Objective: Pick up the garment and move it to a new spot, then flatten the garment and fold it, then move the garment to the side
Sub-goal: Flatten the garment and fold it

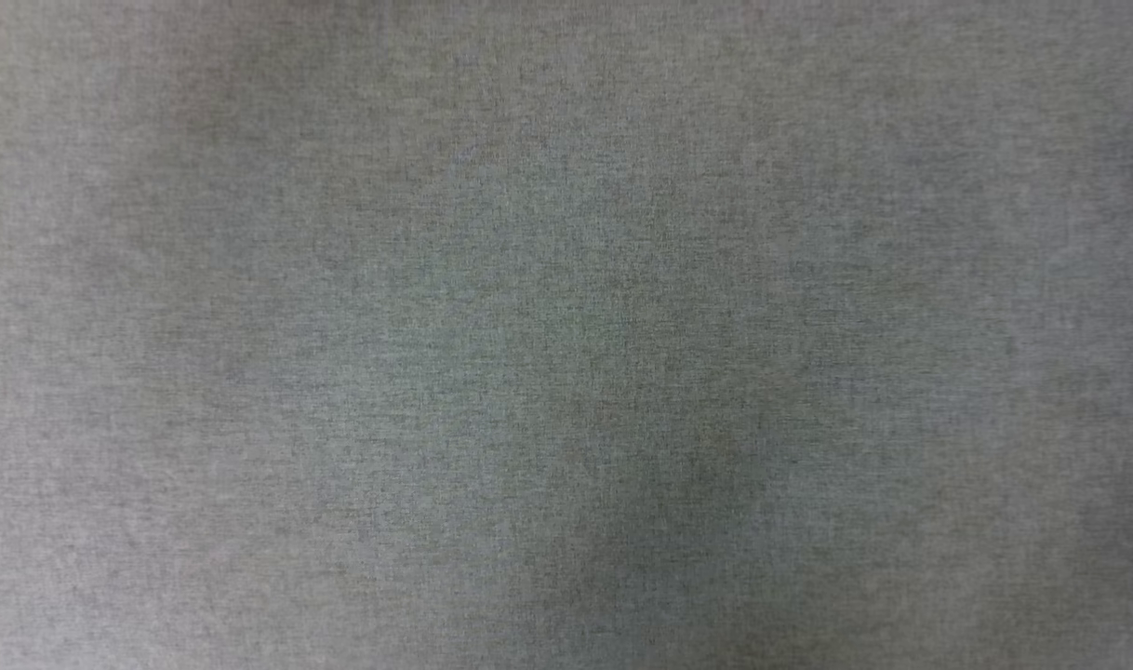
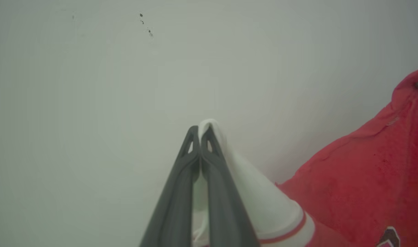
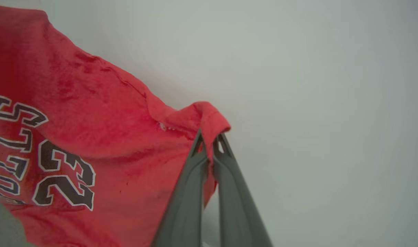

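My left hand (image 2: 199, 132) is clamped shut on the garment (image 2: 367, 171). Both dark fingers (image 2: 176, 206) are pressed together w/ the tip of a white sleeve (image 2: 260, 195) caught betw. them, and a bit of white pokes out past the tips. In the left wrist cam the sleeve runs down to the right of the fingers to its red-striped trim (image 2: 291, 231), then the red body spreads off to the right edge. A scrap of black, white-edged print (image 2: 387, 238) shows at the bottom. Behind it is the pale wall (image 2: 92, 120), w/ a few small dark specks (image 2: 145, 24) near the top left. Head cam looks on a grey, woven-looking surface (image 1: 566, 335), soft-focus. In the right wrist cam the red cloth fills the left side, w/ black lettering (image 3: 10, 137) and the "23" (image 3: 65, 178) both outlined in white and sitting askew from this angle. My right hand (image 3: 210, 139) is also shut on the garment, fingers nipping a folded red edge (image 3: 212, 118) that curls over the tips. So the shirt is stretched betw. my two hands, gripped at both ends. Can't tell if any of it touches the worktop.
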Tool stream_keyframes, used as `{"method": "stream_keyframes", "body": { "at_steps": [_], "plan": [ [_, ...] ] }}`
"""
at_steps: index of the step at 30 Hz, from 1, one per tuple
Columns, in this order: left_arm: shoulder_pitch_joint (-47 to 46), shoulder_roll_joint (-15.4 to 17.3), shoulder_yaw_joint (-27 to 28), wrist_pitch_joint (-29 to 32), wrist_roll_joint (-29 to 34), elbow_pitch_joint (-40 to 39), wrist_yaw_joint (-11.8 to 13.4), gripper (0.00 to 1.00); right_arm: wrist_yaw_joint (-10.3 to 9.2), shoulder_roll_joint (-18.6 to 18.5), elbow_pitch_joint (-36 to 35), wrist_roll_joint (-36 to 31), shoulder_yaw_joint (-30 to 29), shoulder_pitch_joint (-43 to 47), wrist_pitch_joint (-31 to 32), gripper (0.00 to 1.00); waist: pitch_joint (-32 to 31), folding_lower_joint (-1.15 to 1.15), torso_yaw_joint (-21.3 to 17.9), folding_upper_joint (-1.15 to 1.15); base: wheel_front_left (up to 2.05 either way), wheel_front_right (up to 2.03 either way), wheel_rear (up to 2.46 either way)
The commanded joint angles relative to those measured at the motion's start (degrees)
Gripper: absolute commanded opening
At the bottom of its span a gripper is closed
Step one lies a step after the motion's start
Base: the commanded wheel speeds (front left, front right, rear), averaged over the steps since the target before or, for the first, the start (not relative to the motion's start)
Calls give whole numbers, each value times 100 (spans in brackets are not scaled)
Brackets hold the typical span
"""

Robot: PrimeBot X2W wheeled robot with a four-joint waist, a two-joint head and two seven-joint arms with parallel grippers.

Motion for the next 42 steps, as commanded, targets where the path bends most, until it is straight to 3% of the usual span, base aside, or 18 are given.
{"method": "stream_keyframes", "body": {
  "at_steps": [1,8,9,14,20,21,23,34,42],
  "plan": [
    [153,1,-13,-37,-47,29,-24,0,-6,46,43,34,46,118,-50,0,-49,-1,-16,0,0,0,0],
    [1584,73,-9,-232,-317,56,7,0,-6,221,410,557,468,1345,-591,0,-440,-1,-66,0,0,0,0],
    [2410,161,-13,-259,-364,-148,87,0,-6,259,400,718,681,1954,-788,0,-676,-1,-94,0,0,0,0],
    [3972,412,66,-270,-433,-829,374,0,-6,171,149,945,1099,3022,-982,0,-1099,-1,-127,0,0,0,0],
    [5849,639,14,-265,-570,-1780,839,0,-6,-165,-241,1214,1532,4071,-1119,0,-1644,-1,-120,0,0,0,0],
    [6662,791,-92,-255,-635,-2187,1044,0,-6,-374,-450,1320,1702,4527,-1111,0,-1885,-1,-125,0,0,0,0],
    [7180,930,-168,-204,-698,-2468,1169,0,-6,-525,-603,1384,1775,4816,-1095,0,-2039,-1,-135,0,0,0,0],
    [9366,1449,-554,164,-1162,-3687,1785,0,-6,-1497,-1491,1781,1461,6588,-983,0,-2786,-1,-85,0,0,0,0],
    [10553,1554,-651,140,-1596,-4039,2173,0,-6,-1806,-2096,1838,781,8369,-976,0,-3174,-1,0,0,0,0,0]
  ]
}}
